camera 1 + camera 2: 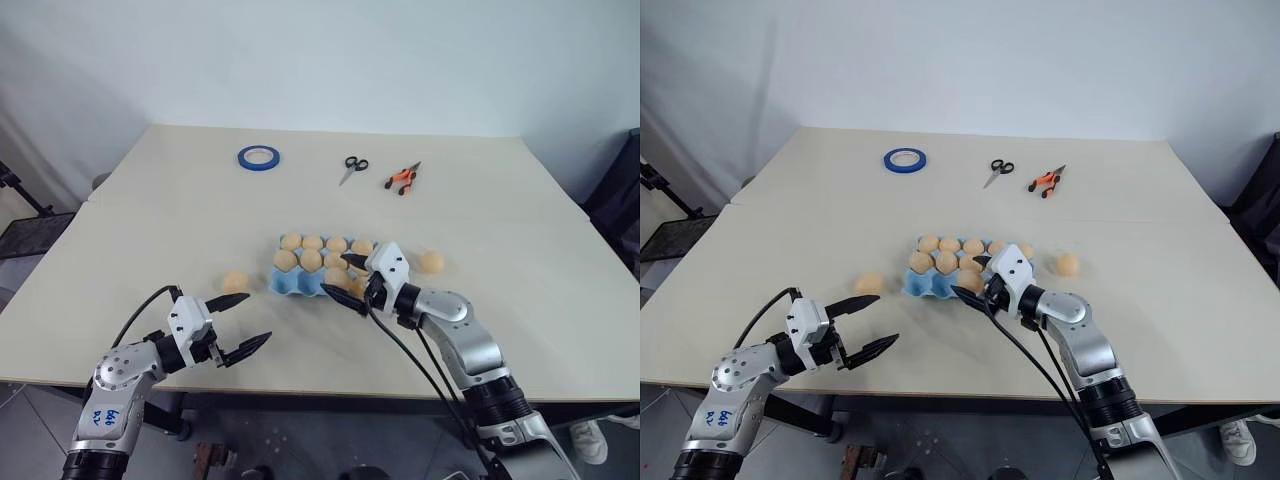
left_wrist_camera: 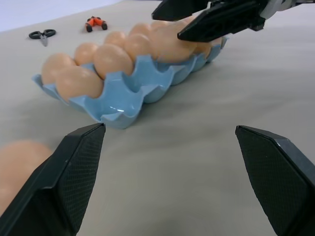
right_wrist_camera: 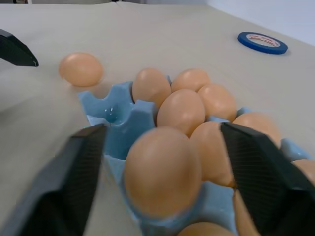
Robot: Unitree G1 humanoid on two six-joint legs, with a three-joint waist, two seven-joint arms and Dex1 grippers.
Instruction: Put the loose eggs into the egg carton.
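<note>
Carton point(image 1: 290, 283) mostly full. Right claw point(image 1: 349, 279) spread over a seated egg point(image 3: 162, 169), gripping nothing; left claw point(image 1: 240, 322) wide, empty. I see two eggs point(image 1: 235, 281) loose on desk point(image 1: 520, 230).

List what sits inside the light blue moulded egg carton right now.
The light blue moulded egg carton holds several pale tan-orange eggs; its near-left corner cup is empty. The right end effector covers the cups on the carton's right side.
</note>
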